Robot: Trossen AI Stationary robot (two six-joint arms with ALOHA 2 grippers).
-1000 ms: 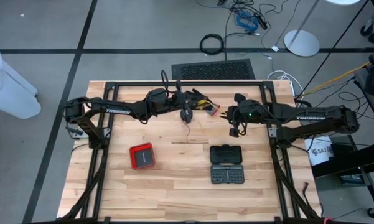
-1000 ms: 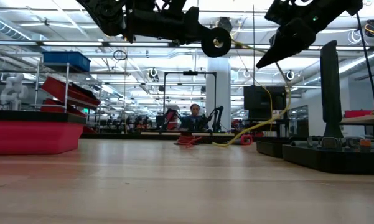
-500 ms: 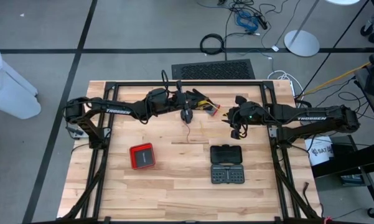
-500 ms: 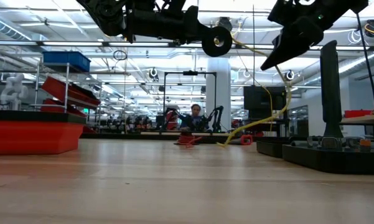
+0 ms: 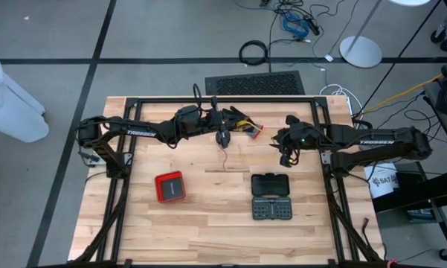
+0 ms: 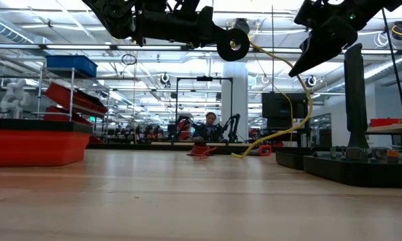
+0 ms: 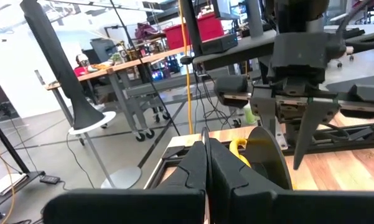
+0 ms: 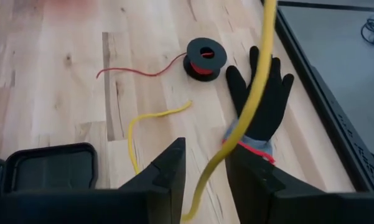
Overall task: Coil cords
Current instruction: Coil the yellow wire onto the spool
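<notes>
Both my arms reach over the far half of the wooden worktop (image 5: 208,223), meeting near its middle.

My right tool (image 8: 202,171) has its fingers narrowly parted around a yellow cord (image 8: 252,106), raised above the worktop. A small black spool (image 8: 205,59) with a red cord tail lies beside a black glove (image 8: 261,102). My left tool (image 7: 206,168) has its fingers pressed together, gripping a black spool of yellow cord.

"TROSSEN" stands in white letters on the left arm (image 5: 139,132) and again on the right arm (image 5: 375,141). The white bucket (image 5: 384,181) right of the surface bears part-hidden lettering, "SAT".
</notes>
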